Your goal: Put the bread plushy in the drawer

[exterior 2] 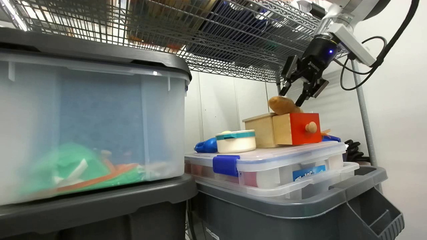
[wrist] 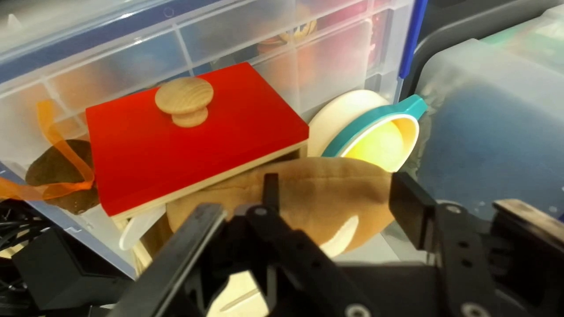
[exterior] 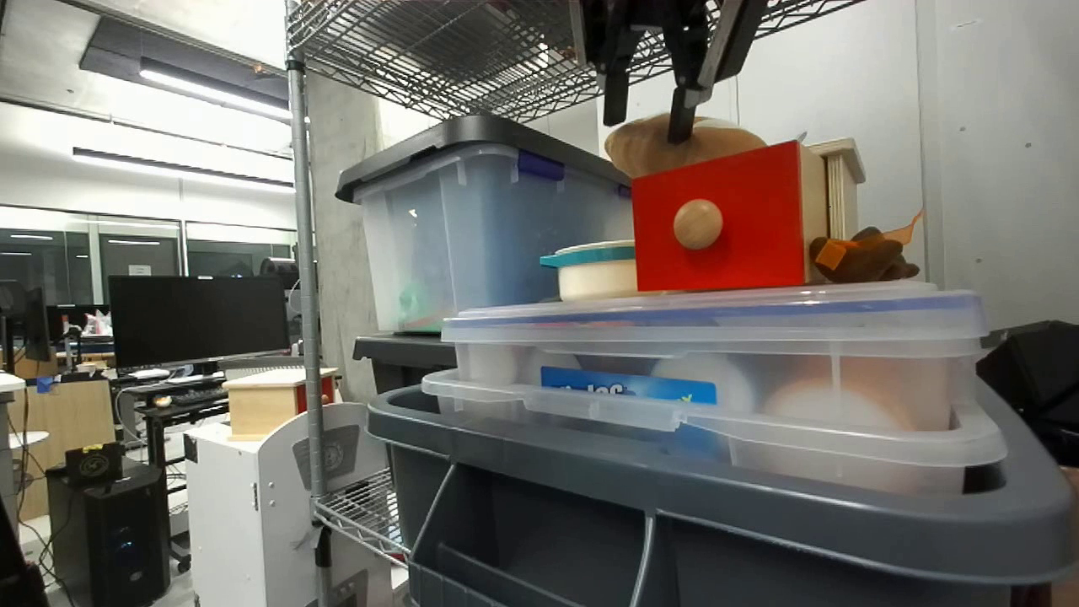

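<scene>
you have the tool (wrist: 337,198) loose, its fingers spread apart at the bread plushy (exterior 2: 281,104); whether they touch it, you can't tell. the bread plushy lies across the top of the pulled-out drawer (exterior 2: 282,129), behind its red front (exterior: 750,219) and bulging above it. on the clear plastic bin (exterior: 590,339), beside the drawer, you see a teal-rimmed pot (exterior 2: 236,144) and a dark brown plush (exterior: 868,260).

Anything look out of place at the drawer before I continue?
Yes: the bread plushy sits high across the pulled-out drawer, with one end jutting past its side in the wrist view. That looks odd because it isn't fully inside.
</scene>
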{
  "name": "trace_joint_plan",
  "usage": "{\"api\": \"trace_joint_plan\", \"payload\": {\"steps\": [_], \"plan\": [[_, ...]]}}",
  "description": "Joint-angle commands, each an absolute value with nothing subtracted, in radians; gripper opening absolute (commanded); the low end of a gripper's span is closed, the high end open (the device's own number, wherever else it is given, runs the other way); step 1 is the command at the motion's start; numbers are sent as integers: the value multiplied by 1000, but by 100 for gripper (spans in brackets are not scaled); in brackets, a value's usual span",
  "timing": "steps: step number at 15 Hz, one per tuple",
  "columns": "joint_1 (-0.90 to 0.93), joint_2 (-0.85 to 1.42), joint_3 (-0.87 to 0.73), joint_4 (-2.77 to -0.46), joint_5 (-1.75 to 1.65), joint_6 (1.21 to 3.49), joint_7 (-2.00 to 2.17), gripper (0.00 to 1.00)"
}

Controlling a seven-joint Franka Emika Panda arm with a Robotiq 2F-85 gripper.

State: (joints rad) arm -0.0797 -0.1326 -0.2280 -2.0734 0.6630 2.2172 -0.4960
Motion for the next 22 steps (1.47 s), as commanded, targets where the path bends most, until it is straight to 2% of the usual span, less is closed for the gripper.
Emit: {"api": "trace_joint_plan", "payload": {"steps": [1, 3, 22], "plan": [[-91, -135, -223, -2053, 679, 2187, -513, 97], [-92, -133, -224, -2050, 678, 2185, -513, 100], [-51, -137, -167, -2011, 674, 2201, -509, 100]]}}
